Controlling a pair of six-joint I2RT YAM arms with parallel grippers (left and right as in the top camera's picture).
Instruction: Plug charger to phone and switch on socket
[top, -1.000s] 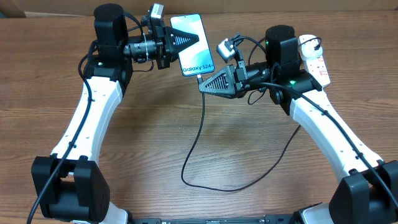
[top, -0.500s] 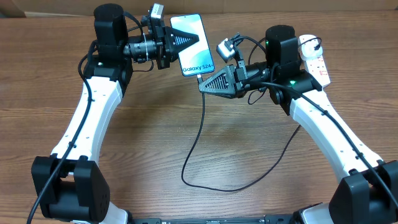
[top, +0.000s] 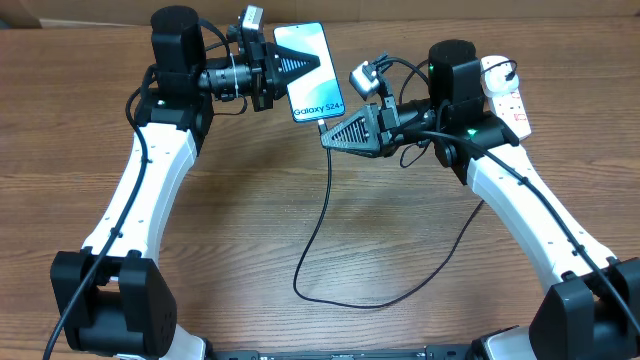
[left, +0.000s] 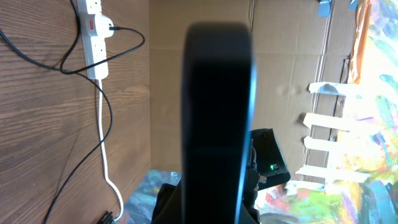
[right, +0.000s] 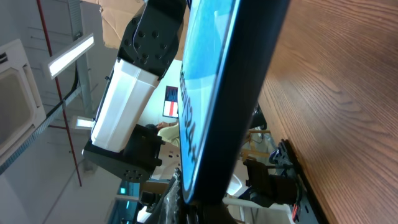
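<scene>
Overhead, the left end effector (top: 305, 63) is clamped on the phone (top: 318, 95) at the far side of the worktop (top: 240, 230). The right end effector (top: 330, 134) pinches the charger (top: 328, 185) at the phone's lower edge, and the socket (top: 508, 98) lies far right. The left wrist view shows the phone edge-on (just dark). In the right wrist view its blue screen looms close.

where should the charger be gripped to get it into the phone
Grip the charger at its stiff connector end, not along the slack cable, which loops limply across the table. Come in from the phone's lower short edge, with the fingers in line with the port. The right gripper is shut there, apparently on that end; the left gripper pinches the phone's long side.
</scene>
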